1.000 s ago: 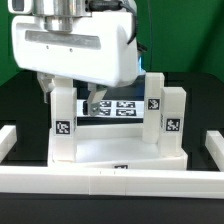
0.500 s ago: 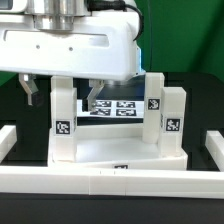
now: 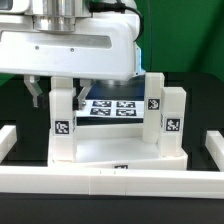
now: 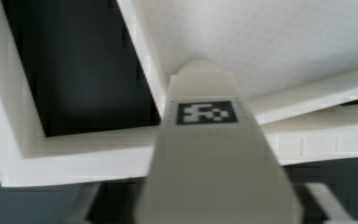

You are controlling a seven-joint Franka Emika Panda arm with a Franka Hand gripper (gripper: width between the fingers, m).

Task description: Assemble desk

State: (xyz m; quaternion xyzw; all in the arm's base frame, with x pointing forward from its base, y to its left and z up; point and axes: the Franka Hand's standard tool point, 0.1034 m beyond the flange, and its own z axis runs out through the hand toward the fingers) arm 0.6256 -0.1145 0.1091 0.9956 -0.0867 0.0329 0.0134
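Observation:
The white desk panel [image 3: 120, 155] lies on the black table with tagged legs standing upright at its corners. My gripper [image 3: 61, 93] hangs over the leg [image 3: 63, 118] nearest the exterior view's left, with one finger [image 3: 37, 90] on either side of its top. A narrow gap shows between the left finger and the leg, so the jaws are open around it. In the wrist view this leg [image 4: 208, 150] fills the middle, with its tag facing the camera and the panel [image 4: 265, 50] beyond it. A finger [image 4: 322, 205] stands just clear of its side.
Two more legs [image 3: 155, 103] [image 3: 172, 115] stand at the exterior view's right of the panel. The marker board [image 3: 115, 108] lies behind them. White rails frame the table at the front [image 3: 110, 182], left [image 3: 8, 140] and right [image 3: 215, 145].
The fingers have drawn in from wide apart towards the sides of the left leg. The hand has stayed over that leg, at the same height.

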